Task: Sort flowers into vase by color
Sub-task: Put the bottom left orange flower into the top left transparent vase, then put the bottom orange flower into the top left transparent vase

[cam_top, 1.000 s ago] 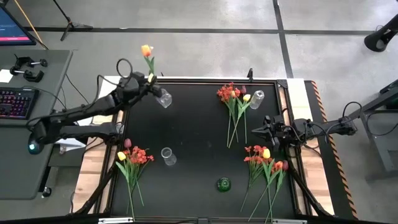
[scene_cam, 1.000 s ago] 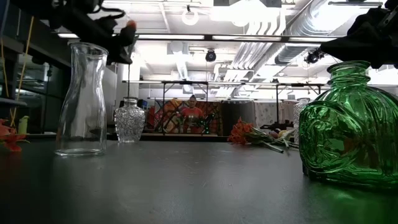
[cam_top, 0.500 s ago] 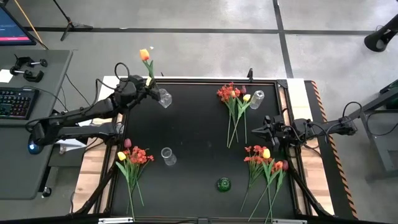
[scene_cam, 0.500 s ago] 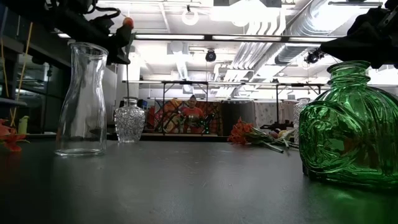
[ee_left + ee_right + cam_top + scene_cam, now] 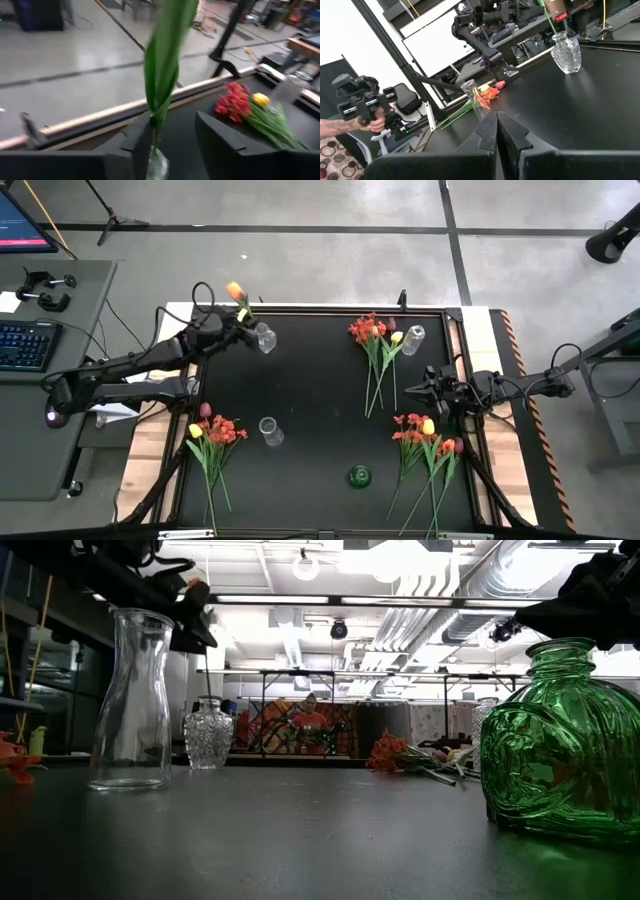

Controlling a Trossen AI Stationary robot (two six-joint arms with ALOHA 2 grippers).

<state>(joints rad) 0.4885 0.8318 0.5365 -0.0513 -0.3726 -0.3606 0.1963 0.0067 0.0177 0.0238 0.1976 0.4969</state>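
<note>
The left pincer (image 5: 172, 135) stands parted around the flower (image 5: 235, 291) stem over the vase (image 5: 263, 338); light, floppy, best pinched mid-stem. Right pincer (image 5: 418, 389) closed, empty.

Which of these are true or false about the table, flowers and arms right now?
1. The left gripper has an orange tulip between its open fingers, stem in a clear vase. True.
2. The green vase holds flowers. False: it is empty.
3. The right gripper is shut and holds nothing. True.
4. All flowers lie in one pile. False: three bunches lie apart on the table.
</note>
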